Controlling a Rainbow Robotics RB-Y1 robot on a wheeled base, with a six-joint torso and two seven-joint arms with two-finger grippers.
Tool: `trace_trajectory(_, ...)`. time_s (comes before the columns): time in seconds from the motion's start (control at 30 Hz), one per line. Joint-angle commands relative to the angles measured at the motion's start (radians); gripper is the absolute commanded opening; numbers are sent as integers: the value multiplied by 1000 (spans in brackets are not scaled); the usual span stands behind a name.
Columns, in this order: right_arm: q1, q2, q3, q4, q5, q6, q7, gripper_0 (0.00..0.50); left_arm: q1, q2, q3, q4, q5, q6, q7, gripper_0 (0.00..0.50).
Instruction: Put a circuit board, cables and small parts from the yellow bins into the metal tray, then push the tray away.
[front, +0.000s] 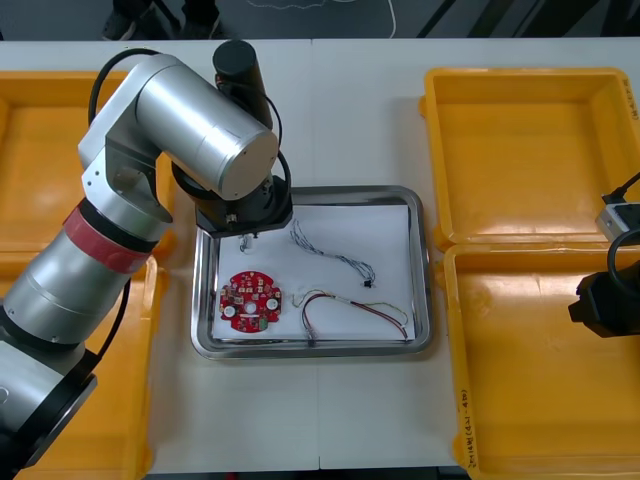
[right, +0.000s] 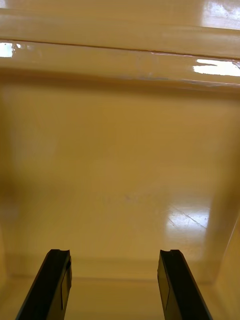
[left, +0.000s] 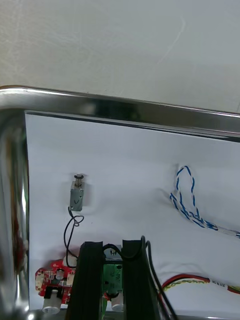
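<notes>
Left wrist view is showing the left end effector clenching a small metal part with a black cable above the metal tray, near the circuit board. The right end effector is hanging released over a yellow bin.

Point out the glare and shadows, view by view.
Front view: the metal tray gleams along its rim. Right wrist view: white glare patches sit on the yellow bin wall. Left wrist view: the tray rim mirrors light; the small metal part lying in the tray throws a faint shadow.
</notes>
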Motion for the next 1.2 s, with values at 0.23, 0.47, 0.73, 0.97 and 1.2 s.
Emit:
trace_trajectory(0.23, 11, -7, -29, -7, -6, -8, 49, 500, -46, -33, -32, 69, -21, -65, -113, 0)
trace_trajectory(0.47, 11, -7, -29, -7, -6, -8, 49, 500, -44, -33, -54, 111, -18, -89, -113, 0)
trace_trajectory(0.73, 11, -7, -29, -7, -6, -8, 49, 500, -36, -34, -57, 111, -18, -92, -113, 66)
trace_trajectory(0.97, 11, -7, -29, -7, -6, -8, 49, 500, -36, -33, -57, 108, -23, -92, -109, 500)
trace_trajectory(1.2, 11, -7, -29, -7, -6, -8, 49, 500, -36, -33, -20, 60, -43, -51, -104, 500)
